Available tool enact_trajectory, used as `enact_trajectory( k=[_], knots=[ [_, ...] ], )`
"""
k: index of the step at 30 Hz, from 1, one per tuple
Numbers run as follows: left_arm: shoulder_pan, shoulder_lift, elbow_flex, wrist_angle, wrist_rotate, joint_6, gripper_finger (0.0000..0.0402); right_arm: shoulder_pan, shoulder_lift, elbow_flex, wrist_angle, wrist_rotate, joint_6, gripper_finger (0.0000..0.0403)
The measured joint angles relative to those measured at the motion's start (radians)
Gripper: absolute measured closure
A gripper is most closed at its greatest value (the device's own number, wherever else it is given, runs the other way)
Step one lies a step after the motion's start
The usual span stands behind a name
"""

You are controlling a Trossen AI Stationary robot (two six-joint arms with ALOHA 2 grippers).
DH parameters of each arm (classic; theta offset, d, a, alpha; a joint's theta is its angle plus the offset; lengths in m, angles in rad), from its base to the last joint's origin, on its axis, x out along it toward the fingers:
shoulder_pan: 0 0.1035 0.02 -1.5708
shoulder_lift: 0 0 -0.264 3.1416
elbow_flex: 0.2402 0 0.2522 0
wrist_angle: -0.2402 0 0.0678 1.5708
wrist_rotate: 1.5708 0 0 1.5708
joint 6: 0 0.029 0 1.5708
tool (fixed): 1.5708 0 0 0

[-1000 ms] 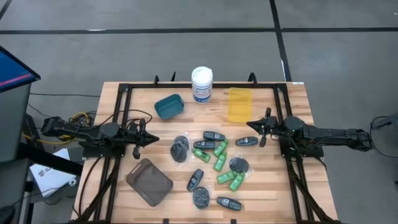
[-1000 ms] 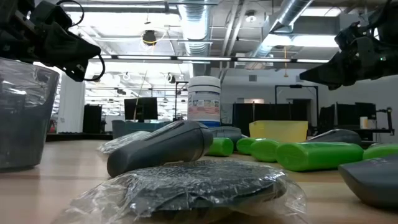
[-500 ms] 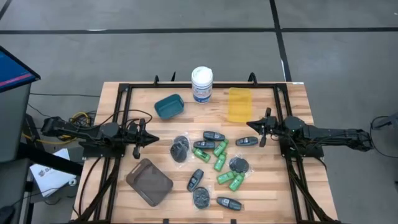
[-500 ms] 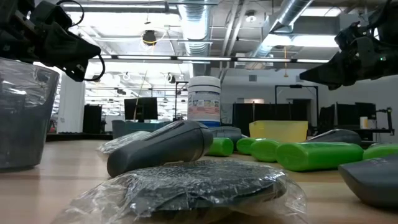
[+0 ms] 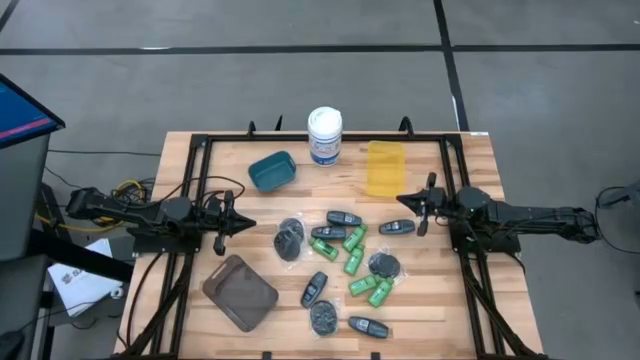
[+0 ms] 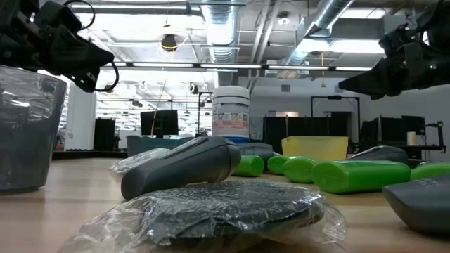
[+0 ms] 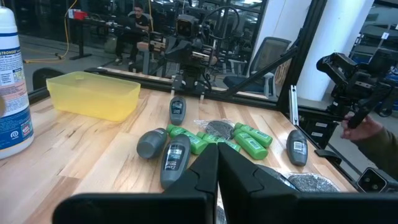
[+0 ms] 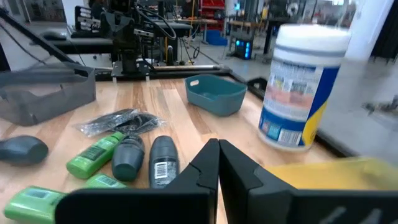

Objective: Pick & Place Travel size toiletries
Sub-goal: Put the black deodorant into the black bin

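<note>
The travel size toiletries lie loose in the middle of the wooden table: bright green mini bottles (image 5: 352, 262), dark oblong mini bottles (image 5: 343, 217) and round dark pieces in clear wrap (image 5: 289, 238). All of them lie flat on the table top. My left gripper (image 5: 247, 225) hovers level at the left of the pile, shut and holding nothing (image 7: 217, 163). My right gripper (image 5: 400, 204) hovers level at the right of the pile, also shut with nothing in it (image 8: 218, 155). Both point toward the pile from above table height (image 6: 105, 57) (image 6: 346, 86).
A teal tub (image 5: 272, 171), a tall white canister with a blue label (image 5: 324, 135) and a yellow container (image 5: 385, 168) stand along the far side. A brown-grey tray (image 5: 240, 291) sits near the front left. A black frame (image 5: 200, 150) runs around the work area.
</note>
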Motion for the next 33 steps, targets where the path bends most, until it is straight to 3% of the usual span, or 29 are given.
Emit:
enact_trajectory(
  k=[9, 27, 33],
  knots=[
    [0.000, 0.000, 0.000, 0.035, 0.000, 0.000, 0.0401, 0.000, 0.000, 0.000, 0.044, 0.000, -0.021, 0.0403],
    [0.000, 0.001, 0.000, 0.354, -0.003, 0.011, 0.0401, 0.000, 0.000, 0.007, 0.055, 0.000, 0.033, 0.0403],
    [0.001, 0.018, 0.015, 0.436, -0.179, 0.030, 0.0401, 0.000, 0.000, 0.009, 0.056, 0.000, 0.033, 0.0403]
  ],
)
